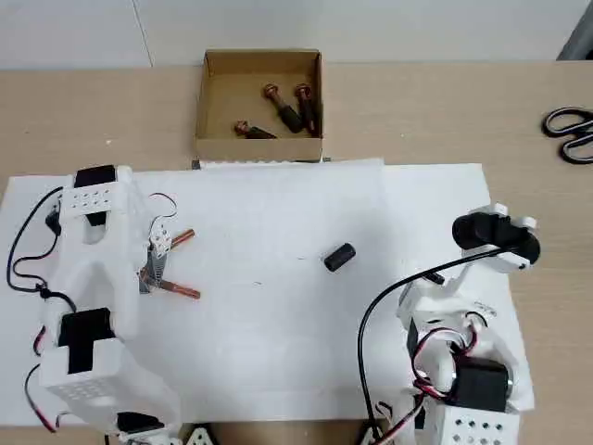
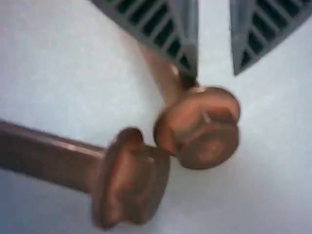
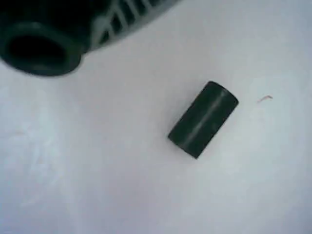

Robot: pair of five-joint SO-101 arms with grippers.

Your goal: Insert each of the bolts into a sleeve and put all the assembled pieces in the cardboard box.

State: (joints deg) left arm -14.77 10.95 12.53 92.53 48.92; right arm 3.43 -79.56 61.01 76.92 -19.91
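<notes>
We see the box [image 1: 200, 97] at the far edge of the table [image 1: 417, 111], with three assembled pieces [image 1: 287, 113] lying inside it. Nearer the arms than the box, a white paper [image 1: 278, 352] covers the table.

The loose sleeve [image 1: 340, 257] [image 3: 202, 119] lies on its side on the paper, a little to the right-arm side of the box, touching nothing.

Well to the left-arm side of the box, two bare bolts lie on the paper. Their heads touch and their shafts spread apart: the far bolt [image 1: 181, 237] [image 2: 200, 129] and the near bolt [image 1: 181, 290] [image 2: 129, 183]. The left pincer [image 1: 156, 264] [image 2: 214, 68] sits right over them, released, with a gap between its fingers. One finger [image 2: 165, 29] rests against the near bolt's shaft.

Farther to the right-arm side of the box, the right pincer [image 3: 63, 29] is raised above the paper. As far as we can tell, it is clenched on the held sleeve [image 3: 39, 46] [image 1: 474, 229], whose open bore faces the wrist camera.

Scissors [image 1: 570, 134] lie on the table far to the right-arm side of the box.
</notes>
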